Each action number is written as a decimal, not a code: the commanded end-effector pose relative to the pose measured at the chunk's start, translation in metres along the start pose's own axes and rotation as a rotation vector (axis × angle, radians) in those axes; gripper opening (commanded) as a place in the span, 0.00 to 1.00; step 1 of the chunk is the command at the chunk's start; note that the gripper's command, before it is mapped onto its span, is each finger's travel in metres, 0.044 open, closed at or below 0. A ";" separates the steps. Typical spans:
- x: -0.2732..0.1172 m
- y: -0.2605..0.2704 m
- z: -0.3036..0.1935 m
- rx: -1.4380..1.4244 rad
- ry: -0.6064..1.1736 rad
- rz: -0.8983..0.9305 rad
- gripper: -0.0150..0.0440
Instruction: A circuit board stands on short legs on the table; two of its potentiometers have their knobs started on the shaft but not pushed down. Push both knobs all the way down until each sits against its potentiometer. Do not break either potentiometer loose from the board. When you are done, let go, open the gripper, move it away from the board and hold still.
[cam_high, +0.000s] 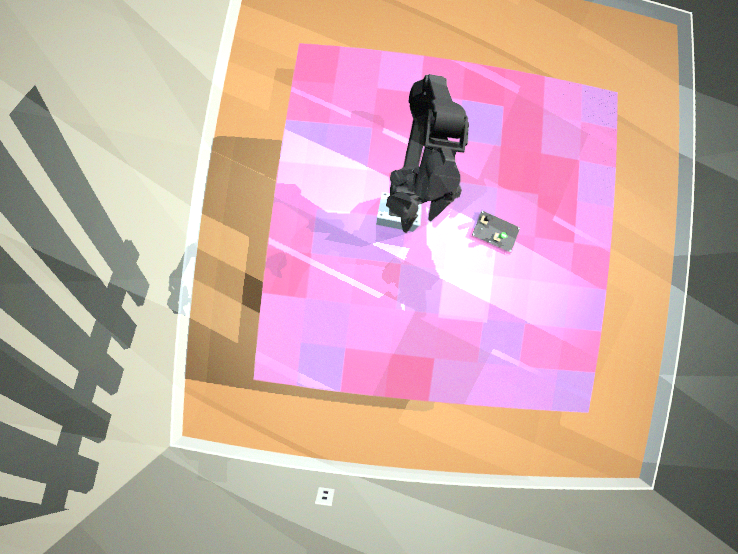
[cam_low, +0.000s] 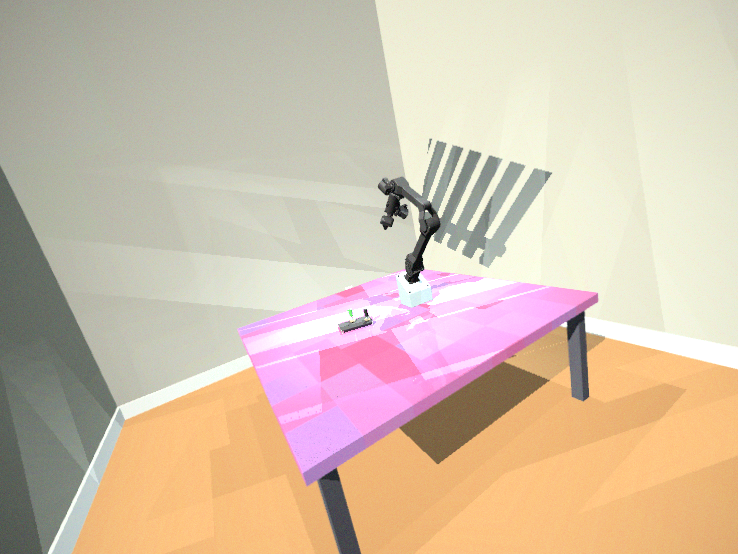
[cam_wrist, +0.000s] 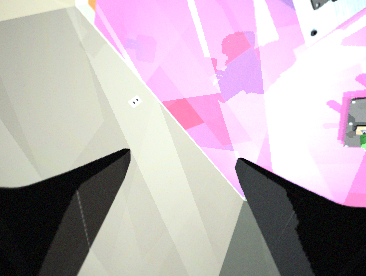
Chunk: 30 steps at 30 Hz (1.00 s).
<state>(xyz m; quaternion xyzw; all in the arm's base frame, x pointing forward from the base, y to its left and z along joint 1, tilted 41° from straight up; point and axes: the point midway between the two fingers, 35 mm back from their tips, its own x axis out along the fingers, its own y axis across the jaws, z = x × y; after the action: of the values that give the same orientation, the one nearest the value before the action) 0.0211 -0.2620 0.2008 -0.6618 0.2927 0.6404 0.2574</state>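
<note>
"And the gripper (cam_high: 419, 224) (cam_low: 394, 220) (cam_wrist: 185, 158)?"

"Spread wide, with nothing pinched. Well above the pink patchwork table (cam_high: 464, 381) (cam_low: 375, 357) (cam_wrist: 200, 107), fingertips well apart from each other and from the board."

"Then the circuit board (cam_high: 502, 228) (cam_low: 346, 327) (cam_wrist: 355, 119)?"

"On the table, below the gripper's height and off to one side: right of the fingers and slightly lower in the top view, cut off by the right edge in the wrist view. Not between the fingers. Near the pale base block (cam_high: 390, 223) (cam_low: 416, 293) (cam_wrist: 328, 24), but not touching."

"Any sight of the knobs?"

"Yes, in the exterior view: a green knob (cam_high: 503, 234) (cam_low: 350, 313) (cam_wrist: 364, 142) and a dark knob (cam_low: 366, 312), both sticking up from the board, apart from each other. Too small to tell whether seated against the potentiometers."

"Any contact with the board?"

"None from the gripper."
</note>
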 end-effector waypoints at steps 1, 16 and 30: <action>0.000 0.000 -0.001 -0.005 0.000 -0.001 0.89; 0.023 -0.047 -0.044 -0.481 0.052 -0.102 0.25; 0.045 -0.102 -0.075 -0.921 0.116 -0.186 0.25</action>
<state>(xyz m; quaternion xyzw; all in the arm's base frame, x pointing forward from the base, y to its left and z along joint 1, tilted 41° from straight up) 0.1359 -0.2526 0.1617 -0.7619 -0.0327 0.6468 0.0010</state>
